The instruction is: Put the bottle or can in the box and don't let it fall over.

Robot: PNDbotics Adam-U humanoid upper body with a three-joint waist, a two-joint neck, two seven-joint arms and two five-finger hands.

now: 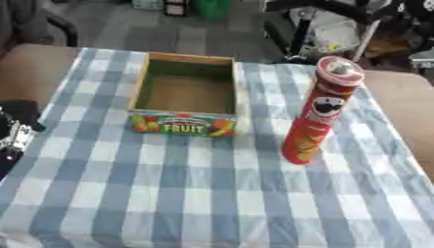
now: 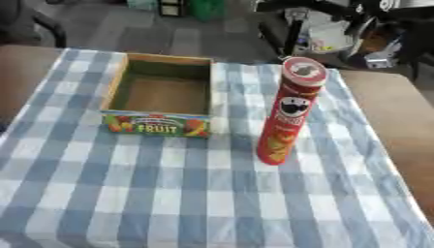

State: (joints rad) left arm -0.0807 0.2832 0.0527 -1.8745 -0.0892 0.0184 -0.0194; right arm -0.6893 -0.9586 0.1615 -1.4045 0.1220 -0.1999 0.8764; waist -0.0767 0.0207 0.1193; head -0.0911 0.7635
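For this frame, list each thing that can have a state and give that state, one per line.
Red chip can: upright on the cloth, lid on, right of the box, untouched.
Fruit box: open-topped, nothing inside.
Checked tablecloth: spread flat under both.
Left hand: dark shape at left edge, fingers unclear.
Right hand: not visible.

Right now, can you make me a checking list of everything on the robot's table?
Surface: blue-and-white checked tablecloth lying flat over a brown table.
Job's things: tall red crisp can standing upright on the cloth, lid on, to the right of the box and apart from it. Fruit box open on top, nothing inside, "FRUIT" label facing the camera.
Clutter: nothing seen on the cloth.
Robot hands: a black and silver part shows at the left edge of the left eye view; fingers cannot be made out. Right robot hand not in view.
Cables: nothing seen.
Surroundings: grey floor and dark equipment beyond the far edge.
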